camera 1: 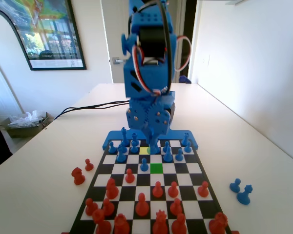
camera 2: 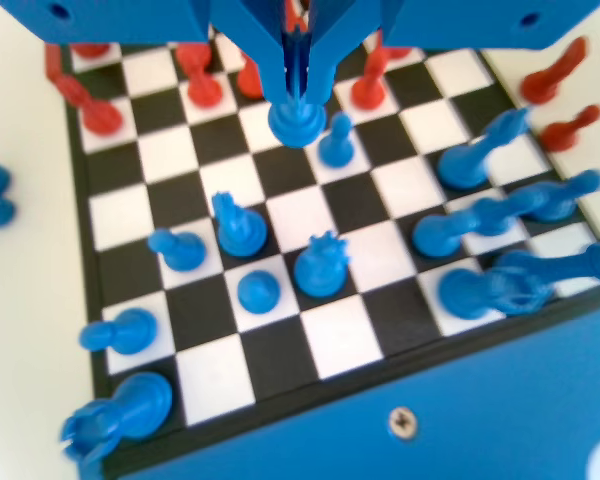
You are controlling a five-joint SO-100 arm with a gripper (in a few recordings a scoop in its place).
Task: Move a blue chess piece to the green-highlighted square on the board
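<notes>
1 blue chess piece (camera 2: pixel 298 122) pinched at its narrow top by the gripper (camera 2: pixel 296 70), lifted above the board (camera 2: pixel 140 270) midway between side edges. Probably light, rigid, slick plastic; best gripped below the head. Green-highlighted square (camera 1: pixel 156 168) near centre.

From my seat, the fixed view sits low at the red-piece end of the board (camera 1: pixel 118 183) and looks along it toward the blue arm (camera 1: pixel 149 58) at the far end, taking in the table and the wall behind. My wrist view rides on the arm, looking steeply down and close over the near blue ranks, facing the red side. Both views share the board's blue-piece rows and middle squares.
</notes>
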